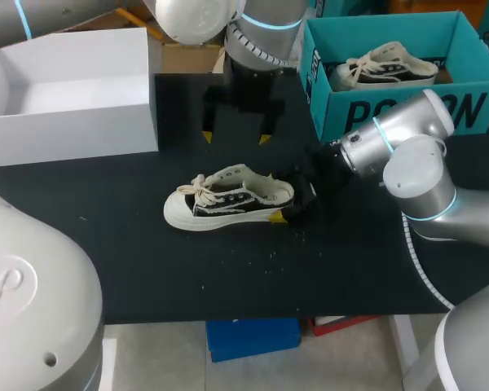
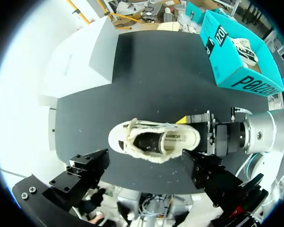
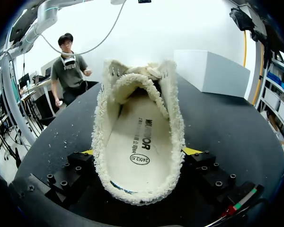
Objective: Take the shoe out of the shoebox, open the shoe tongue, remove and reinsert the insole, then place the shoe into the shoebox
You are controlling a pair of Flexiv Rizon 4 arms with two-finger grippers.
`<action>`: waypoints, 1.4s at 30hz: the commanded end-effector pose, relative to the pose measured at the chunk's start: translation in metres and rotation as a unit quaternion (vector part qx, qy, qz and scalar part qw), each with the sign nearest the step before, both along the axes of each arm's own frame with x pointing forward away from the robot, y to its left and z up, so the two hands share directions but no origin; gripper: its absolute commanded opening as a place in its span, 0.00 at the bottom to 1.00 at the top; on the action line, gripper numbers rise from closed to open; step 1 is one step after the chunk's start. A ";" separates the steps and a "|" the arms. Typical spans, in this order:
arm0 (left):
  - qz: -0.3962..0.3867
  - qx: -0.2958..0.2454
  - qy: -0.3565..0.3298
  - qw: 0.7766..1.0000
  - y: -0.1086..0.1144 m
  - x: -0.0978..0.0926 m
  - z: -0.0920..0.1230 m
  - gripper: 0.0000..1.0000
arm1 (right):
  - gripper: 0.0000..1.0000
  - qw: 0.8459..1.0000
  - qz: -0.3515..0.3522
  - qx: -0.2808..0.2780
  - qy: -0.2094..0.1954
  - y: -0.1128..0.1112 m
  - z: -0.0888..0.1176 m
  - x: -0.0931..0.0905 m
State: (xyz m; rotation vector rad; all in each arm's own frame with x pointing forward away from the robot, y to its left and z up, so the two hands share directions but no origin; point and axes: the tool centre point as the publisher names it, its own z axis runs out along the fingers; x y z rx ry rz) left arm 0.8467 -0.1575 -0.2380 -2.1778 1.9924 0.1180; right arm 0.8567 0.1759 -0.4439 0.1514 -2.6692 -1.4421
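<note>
Clamping the cream-and-black canvas sneaker (image 1: 228, 199) at its heel with the right tool (image 3: 139, 152), hovering the released left tool (image 1: 235, 137) above that sneaker.

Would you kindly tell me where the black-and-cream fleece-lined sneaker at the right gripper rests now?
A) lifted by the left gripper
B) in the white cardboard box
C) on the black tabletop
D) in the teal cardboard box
C: the black-and-cream fleece-lined sneaker stands on its sole on the black tabletop, heel held by the right gripper, with the open left gripper above it.
</note>
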 end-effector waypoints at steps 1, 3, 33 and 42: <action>-0.001 -0.004 -0.004 1.000 0.003 -0.002 0.000 1.00 | 0.00 1.000 0.000 0.000 0.001 0.003 -0.006 -0.001; -0.001 -0.004 -0.004 1.000 0.003 -0.002 0.000 1.00 | 0.00 1.000 0.000 0.000 0.001 0.003 -0.006 -0.001; -0.026 0.102 0.030 0.994 -0.019 -0.009 -0.096 1.00 | 0.00 1.000 0.000 0.000 0.001 0.003 -0.006 -0.001; -0.027 0.132 0.047 0.990 -0.008 -0.011 -0.120 1.00 | 0.00 1.000 0.000 0.000 0.001 0.003 -0.006 -0.001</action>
